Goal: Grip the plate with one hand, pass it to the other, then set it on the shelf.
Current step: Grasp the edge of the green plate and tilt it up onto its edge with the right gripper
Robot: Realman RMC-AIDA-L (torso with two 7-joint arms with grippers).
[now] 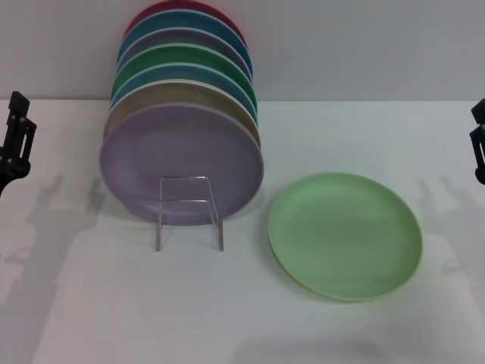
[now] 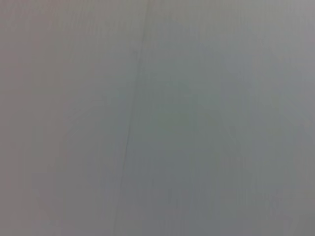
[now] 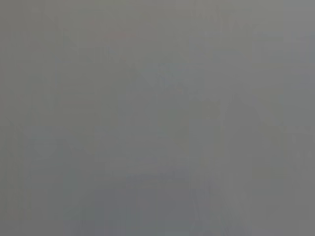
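The light mint-green plate [image 1: 345, 235] lies flat on the white table, right of centre in the head view. The metal dish rack [image 1: 189, 212] stands left of it, its thin front frame empty, with several coloured plates leaning upright behind it. My left gripper [image 1: 15, 140] hangs at the far left edge, well away from the plate. My right gripper [image 1: 479, 148] shows only partly at the far right edge, also apart from the plate. Neither holds anything. Both wrist views show only blank grey surface.
A lilac plate [image 1: 182, 163] leans foremost in the rack, with tan, blue, emerald-green [image 1: 186, 61] and red plates stacked behind it. The white table [image 1: 242, 318] runs to a pale back wall.
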